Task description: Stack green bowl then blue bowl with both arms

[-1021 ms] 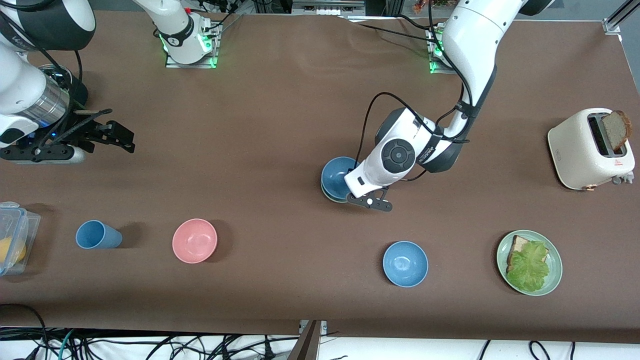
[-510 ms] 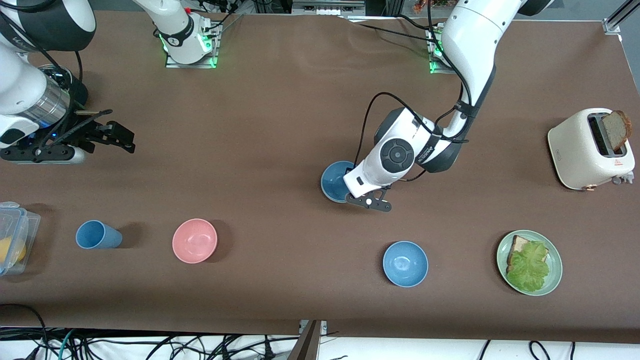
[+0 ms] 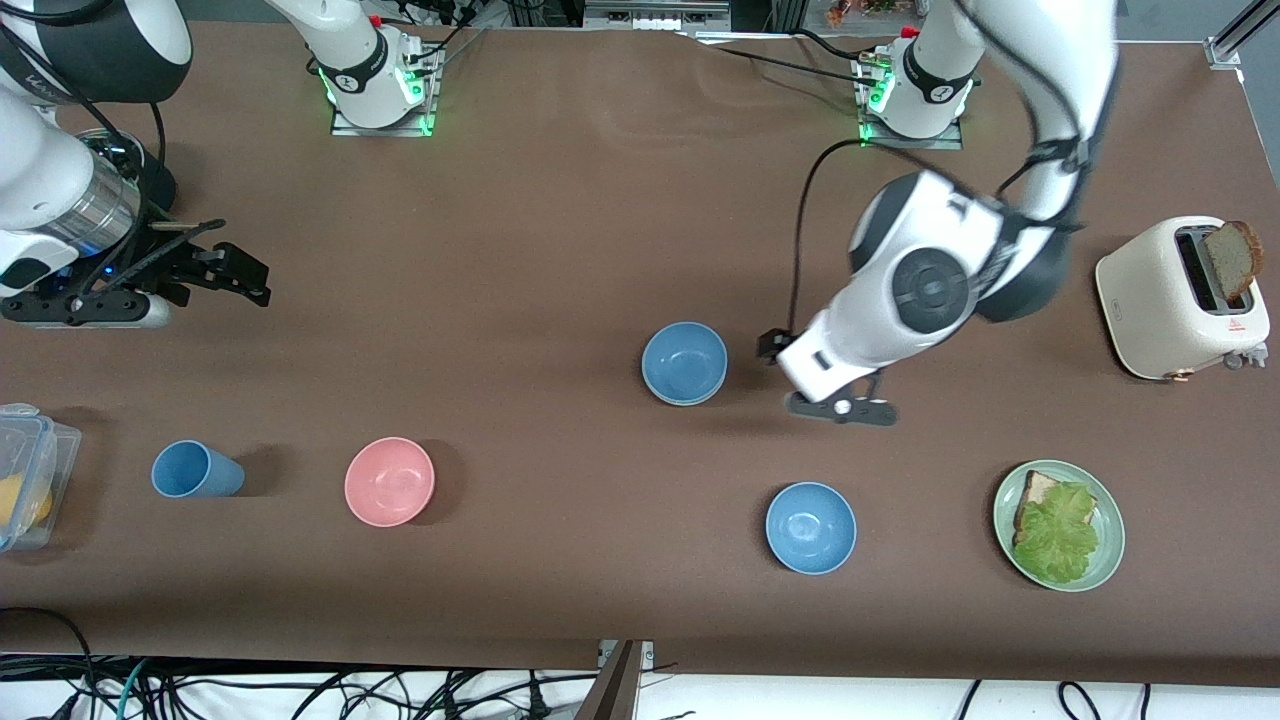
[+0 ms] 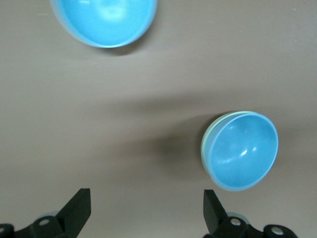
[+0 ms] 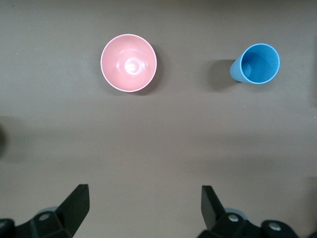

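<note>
The left claw (image 3: 838,407) has let go of the blue bowl (image 3: 684,361) and swung away toward the left arm's end of the desk (image 3: 560,230), its fingers (image 4: 77,210) now wide apart and empty. The blue bowl sits nested in the green bowl (image 4: 207,142) near the desk's middle, only a pale rim showing. The stack looks complete. The right claw (image 3: 215,270) waits, fingers spread and empty, by the right arm's end.

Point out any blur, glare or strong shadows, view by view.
Front view: left arm's upper link smeared by motion; green base lights glow. Left wrist view: sky-blue bowl soft-edged, broad shadow beside the blue bowl. Right wrist view: blue cup casts a crisp shadow.
</note>
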You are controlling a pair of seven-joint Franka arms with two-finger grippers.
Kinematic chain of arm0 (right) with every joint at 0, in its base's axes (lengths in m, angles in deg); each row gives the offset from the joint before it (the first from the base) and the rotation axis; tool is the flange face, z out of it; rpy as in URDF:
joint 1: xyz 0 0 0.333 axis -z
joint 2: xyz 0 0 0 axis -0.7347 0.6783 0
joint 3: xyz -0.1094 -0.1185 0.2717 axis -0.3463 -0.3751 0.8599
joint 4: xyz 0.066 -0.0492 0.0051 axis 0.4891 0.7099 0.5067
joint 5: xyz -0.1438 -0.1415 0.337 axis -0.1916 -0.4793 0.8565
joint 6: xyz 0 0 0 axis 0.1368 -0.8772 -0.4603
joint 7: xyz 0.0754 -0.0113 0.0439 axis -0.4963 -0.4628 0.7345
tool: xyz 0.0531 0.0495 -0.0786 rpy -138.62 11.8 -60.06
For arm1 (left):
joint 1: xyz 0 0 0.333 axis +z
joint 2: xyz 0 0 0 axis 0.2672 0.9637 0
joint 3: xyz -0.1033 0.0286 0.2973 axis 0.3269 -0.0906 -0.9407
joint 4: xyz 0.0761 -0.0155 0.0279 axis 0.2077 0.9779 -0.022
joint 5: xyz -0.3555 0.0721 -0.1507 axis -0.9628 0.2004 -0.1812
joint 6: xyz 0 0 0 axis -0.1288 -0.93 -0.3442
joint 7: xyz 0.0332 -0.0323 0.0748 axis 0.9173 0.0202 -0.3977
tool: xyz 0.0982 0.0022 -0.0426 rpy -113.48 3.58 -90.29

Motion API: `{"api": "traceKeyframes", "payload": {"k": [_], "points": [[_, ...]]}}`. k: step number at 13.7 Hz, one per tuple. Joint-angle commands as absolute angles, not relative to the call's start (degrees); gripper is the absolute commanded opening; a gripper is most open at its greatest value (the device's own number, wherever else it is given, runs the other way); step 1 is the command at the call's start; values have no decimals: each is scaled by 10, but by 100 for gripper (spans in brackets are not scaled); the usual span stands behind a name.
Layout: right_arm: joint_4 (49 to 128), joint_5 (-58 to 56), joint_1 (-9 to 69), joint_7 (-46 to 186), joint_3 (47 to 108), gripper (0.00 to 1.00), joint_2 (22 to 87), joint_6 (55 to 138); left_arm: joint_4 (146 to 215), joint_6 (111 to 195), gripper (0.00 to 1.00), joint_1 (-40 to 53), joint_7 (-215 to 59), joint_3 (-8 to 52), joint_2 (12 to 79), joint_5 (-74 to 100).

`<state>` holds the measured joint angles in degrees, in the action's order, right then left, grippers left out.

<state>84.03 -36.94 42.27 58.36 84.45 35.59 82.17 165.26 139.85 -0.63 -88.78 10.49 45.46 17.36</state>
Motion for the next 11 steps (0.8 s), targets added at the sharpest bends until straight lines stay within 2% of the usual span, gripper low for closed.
{"api": "traceKeyframes", "payload": {"k": [1,4,8,10,11], "points": [[831,-363,429,591,848,100,359,818,1663,1341,100,31,-891,103,394,187],[830,-362,428,591,848,100,359,819,1663,1280,100,85,-854,103,346,189],[829,-361,428,591,848,100,359,822,1636,1238,100,157,-800,102,319,196],[829,-361,427,591,849,100,359,822,1648,1240,100,165,-773,104,293,221],[829,-361,427,591,849,100,359,822,1682,1249,100,165,-772,106,267,251]]}}
